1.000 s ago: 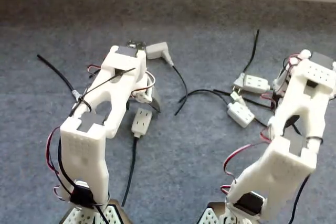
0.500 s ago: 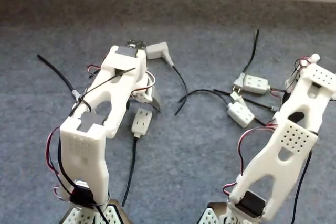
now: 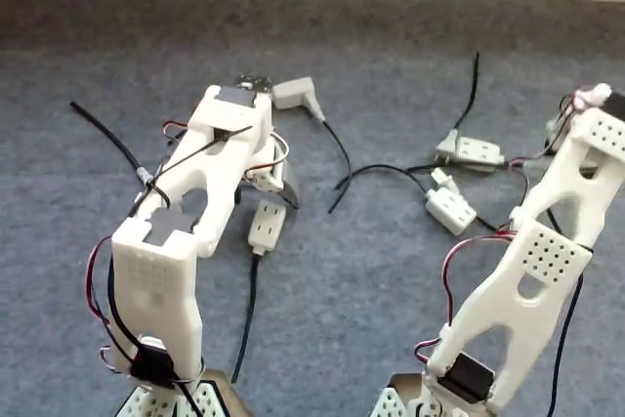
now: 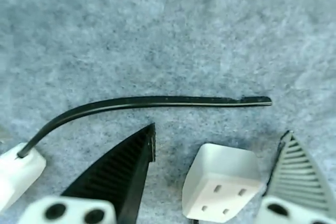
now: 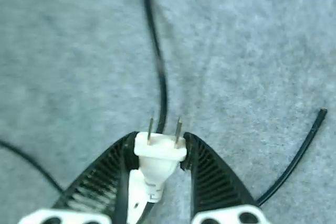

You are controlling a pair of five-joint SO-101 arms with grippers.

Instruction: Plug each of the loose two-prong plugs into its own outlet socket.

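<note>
My right gripper [image 5: 160, 141] is shut on a white two-prong plug [image 5: 159, 156], whose prongs point away from the wrist; it hangs above the grey carpet. In the high view that arm stands at the far right. My left gripper [image 4: 220, 135] is open and low over the carpet, with a white outlet socket [image 4: 222, 189] lying between its fingers, untouched. The high view shows this socket [image 3: 266, 224] on its black cord just below the left gripper [image 3: 266, 181]. Another white plug [image 3: 295, 94] lies beyond the left arm. Two more white sockets [image 3: 475, 150] [image 3: 449, 210] lie at centre right.
Black cords trail over the carpet: one [image 3: 339, 158] from the far plug, one [image 3: 473, 85] behind the right sockets, one loose end [image 3: 98, 129] at the left. A cord end [image 4: 157, 102] lies ahead of the left gripper. A wall edge runs along the back.
The right arm has swung out toward the right edge with the plug, dragging its cord; the two right sockets shifted slightly. The left arm has kept still.
</note>
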